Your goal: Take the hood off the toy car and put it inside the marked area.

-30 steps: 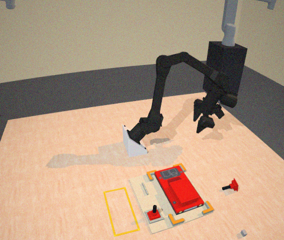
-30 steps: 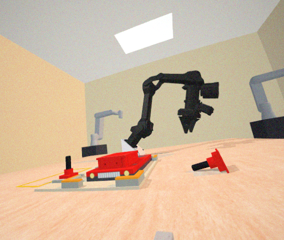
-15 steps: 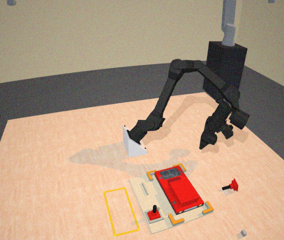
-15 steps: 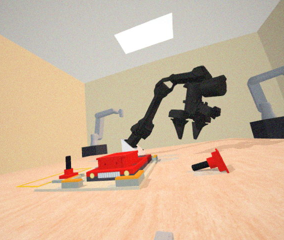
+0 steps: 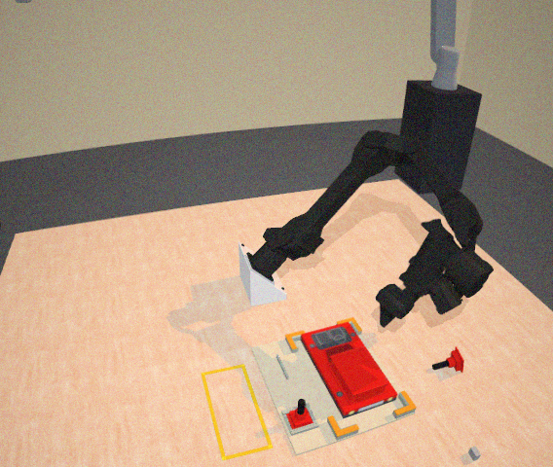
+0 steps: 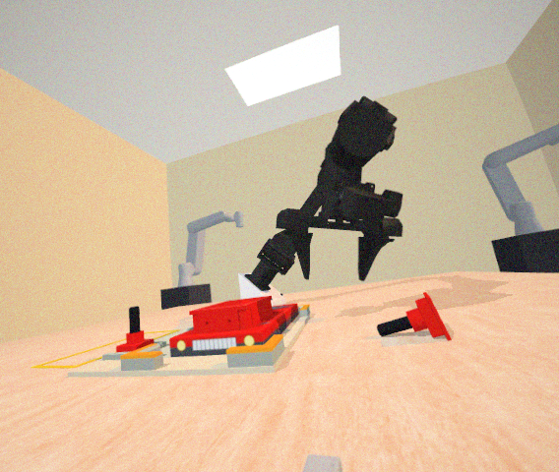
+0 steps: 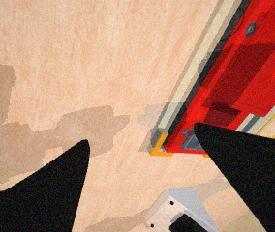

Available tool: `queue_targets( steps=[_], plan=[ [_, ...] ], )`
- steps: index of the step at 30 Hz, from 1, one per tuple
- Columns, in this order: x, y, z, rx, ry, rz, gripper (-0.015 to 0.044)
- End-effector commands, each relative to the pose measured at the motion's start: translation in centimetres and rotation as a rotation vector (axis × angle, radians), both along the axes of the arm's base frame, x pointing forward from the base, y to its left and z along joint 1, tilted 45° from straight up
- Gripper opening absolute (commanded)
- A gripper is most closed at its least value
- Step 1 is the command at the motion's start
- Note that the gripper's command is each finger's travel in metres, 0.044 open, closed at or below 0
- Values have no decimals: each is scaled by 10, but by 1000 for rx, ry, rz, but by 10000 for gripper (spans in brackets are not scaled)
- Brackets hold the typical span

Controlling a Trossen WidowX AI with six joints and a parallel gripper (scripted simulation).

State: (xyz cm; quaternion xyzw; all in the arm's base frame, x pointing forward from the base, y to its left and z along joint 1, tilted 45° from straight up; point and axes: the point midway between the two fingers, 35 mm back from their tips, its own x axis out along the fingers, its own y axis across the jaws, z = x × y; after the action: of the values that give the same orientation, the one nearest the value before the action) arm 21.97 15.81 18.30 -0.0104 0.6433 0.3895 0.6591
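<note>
The red toy car (image 5: 320, 363) (image 6: 283, 311) (image 7: 174, 145) sits on a pale board between orange-topped corner blocks. A raised red panel (image 5: 362, 374) (image 6: 231, 319) lies on it; whether this is the hood I cannot tell for sure. A dark grey detailed patch (image 5: 331, 338) shows at the car's far end. The marked area's yellow outline (image 5: 212, 415) (image 6: 55, 367) lies on the table left of the board, with nothing inside. My gripper (image 5: 412, 318) (image 6: 335, 278) (image 7: 142, 135) is open and empty, above the table to the right of the car's far end, touching nothing.
A red piece with a black stem (image 5: 300, 416) (image 6: 134, 340) stands upright in a grey holder on the board. A similar red piece (image 5: 455, 360) (image 6: 428, 317) lies tipped right of the car. A small grey block (image 5: 474, 453) (image 6: 322, 463) lies near the front. My white base bracket (image 5: 262, 291) stands behind the board.
</note>
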Motion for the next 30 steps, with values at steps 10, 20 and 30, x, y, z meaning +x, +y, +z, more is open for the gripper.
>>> queue_targets(
  steps=[10, 20, 30],
  plan=[
    [76, -78, -40, 129, 143, -292, 440],
    [98, -122, -59, 211, 193, -429, 440],
    [98, -118, -63, 210, 193, -430, 440]
  ],
)
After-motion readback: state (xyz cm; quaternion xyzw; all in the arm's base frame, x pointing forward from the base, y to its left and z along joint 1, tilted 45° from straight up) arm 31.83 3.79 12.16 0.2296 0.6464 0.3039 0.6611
